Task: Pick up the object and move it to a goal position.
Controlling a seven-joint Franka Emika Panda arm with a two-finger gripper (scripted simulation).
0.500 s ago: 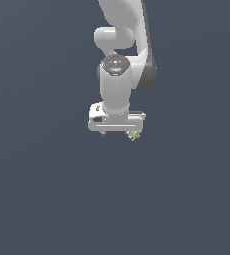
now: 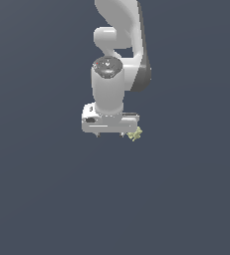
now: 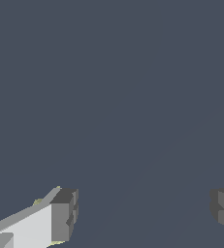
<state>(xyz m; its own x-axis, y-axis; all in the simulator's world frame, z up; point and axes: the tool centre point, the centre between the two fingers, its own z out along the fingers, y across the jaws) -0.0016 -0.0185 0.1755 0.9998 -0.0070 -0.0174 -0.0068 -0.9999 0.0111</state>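
Note:
The object [image 2: 135,134] is a small pale yellow-green jagged lump. In the exterior view it sits just off the right end of my white gripper [image 2: 110,134], outside the fingers and close against one of them. In the wrist view only thin yellow-green slivers of the object [image 3: 38,201] peek out from behind one grey fingertip [image 3: 65,215]. The gripper [image 3: 143,213] is open wide. The gap between the two fingers holds nothing.
A flat dark grey-blue surface [image 2: 47,199] fills both views. The white arm [image 2: 121,45] rises above the gripper in the exterior view.
The gripper and wrist have shifted slightly toward the exterior view's left. The object has stayed where it was.

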